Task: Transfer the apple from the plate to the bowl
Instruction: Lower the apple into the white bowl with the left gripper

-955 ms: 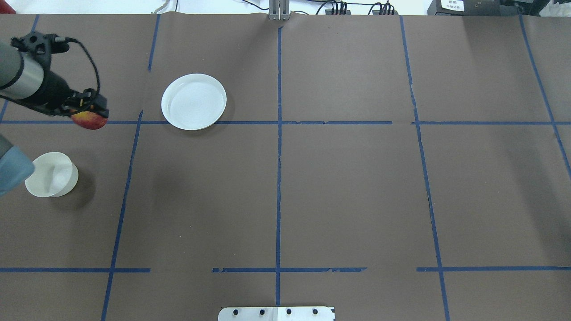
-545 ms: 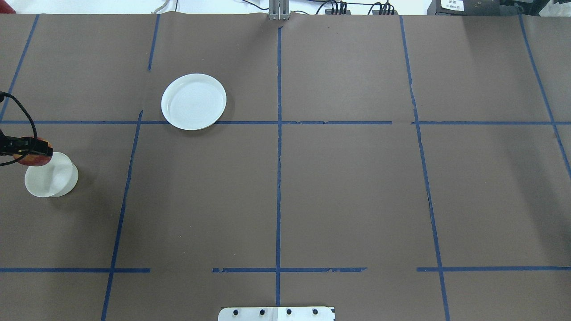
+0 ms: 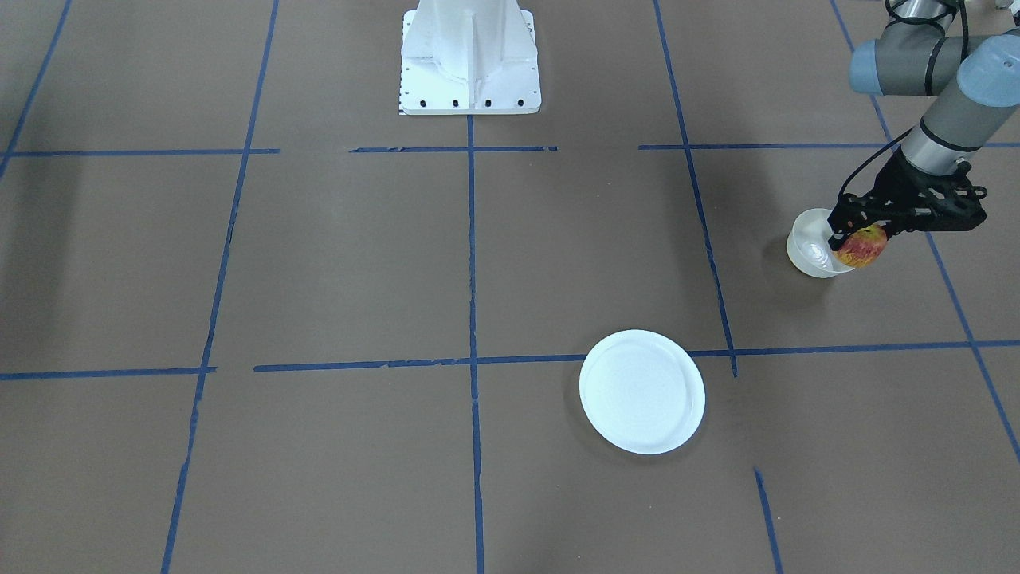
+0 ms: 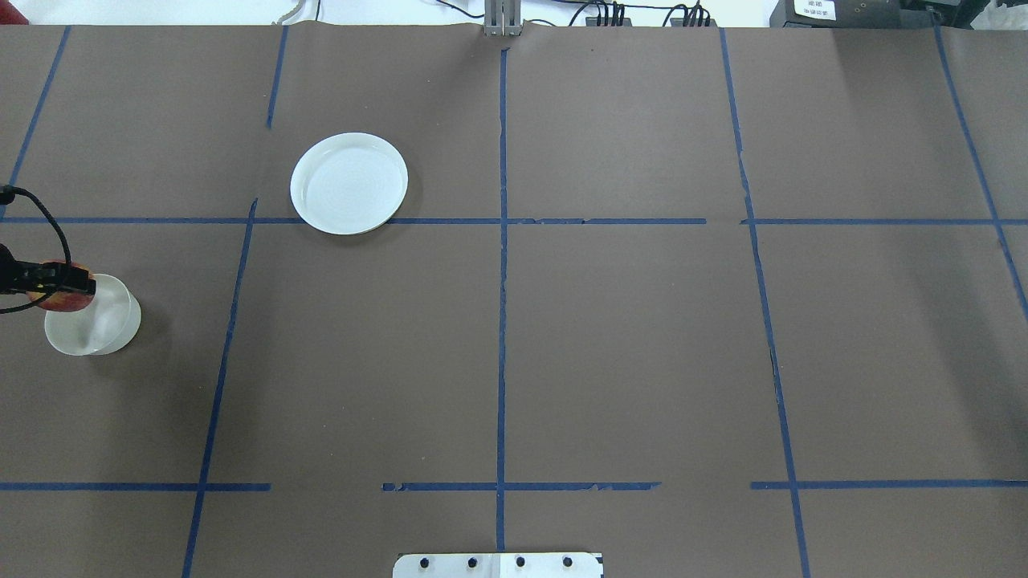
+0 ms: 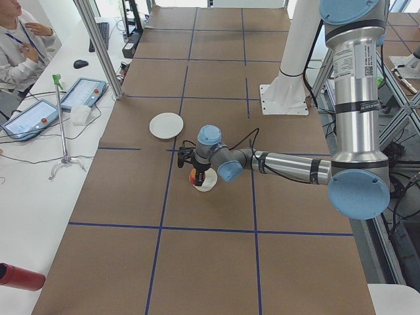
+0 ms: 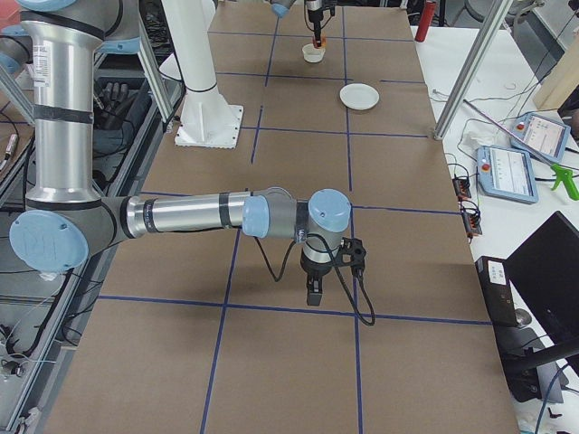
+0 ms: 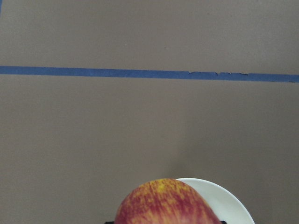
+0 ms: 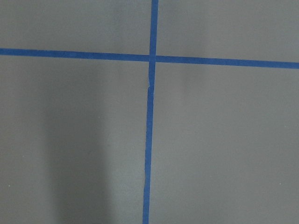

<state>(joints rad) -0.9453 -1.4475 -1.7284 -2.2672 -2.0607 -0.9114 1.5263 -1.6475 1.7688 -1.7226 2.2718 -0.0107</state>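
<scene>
Far left on the bench (image 4: 642, 321), the left tool (image 3: 861, 236) clamps the apple (image 4: 63, 300) above the rim of the bowl (image 4: 104, 329), the plate (image 4: 349, 183) lies well apart to the right, and farther right the right tool (image 6: 313, 294) hangs over the bench, clenched or released I cannot tell.

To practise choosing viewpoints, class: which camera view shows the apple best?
Exterior front-facing: the apple shows nearly whole, red and yellow, gripped in the left tool at the bowl. Overhead has it half hidden at the frame edge; left wrist crops it; side views show it tiny; right wrist shows none.
</scene>
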